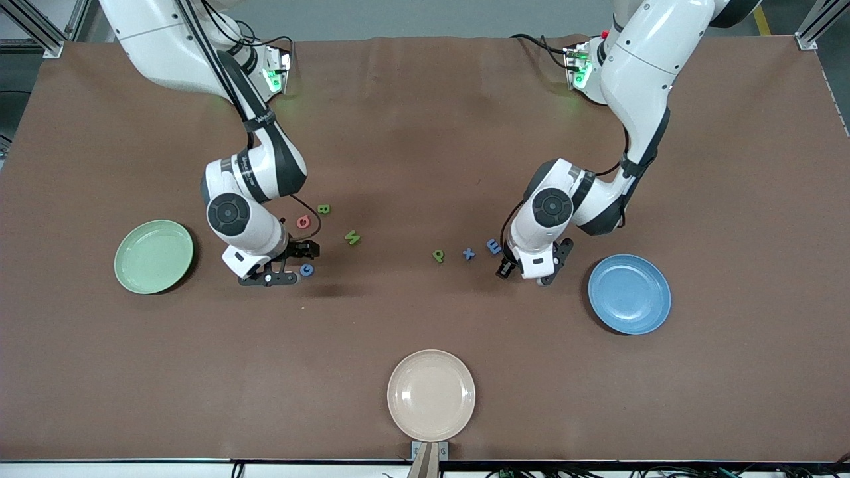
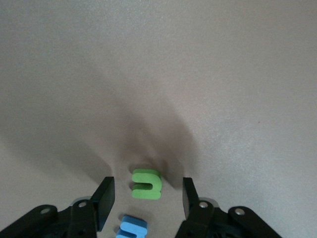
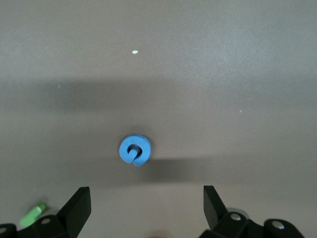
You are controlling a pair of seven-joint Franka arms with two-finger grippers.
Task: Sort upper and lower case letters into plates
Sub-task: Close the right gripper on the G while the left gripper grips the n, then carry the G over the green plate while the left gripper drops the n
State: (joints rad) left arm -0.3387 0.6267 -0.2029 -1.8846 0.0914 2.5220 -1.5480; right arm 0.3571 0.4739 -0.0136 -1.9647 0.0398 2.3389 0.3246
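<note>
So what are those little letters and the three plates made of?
The letters, like the blue one and the green one, look like soft foam: thick, matte, with blunt cut edges, though dense plastic is possible. The green plate, blue plate and beige plate look like matte plastic or melamine: evenly coloured, with only a faint sheen. I can't tell more than that.

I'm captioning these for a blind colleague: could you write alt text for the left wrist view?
A small green toy letter lies on the brown table between the left claw's two black fingers, which stand apart on either side of it. A blue letter pokes in at the edge of the frame, close to the camera.
</note>
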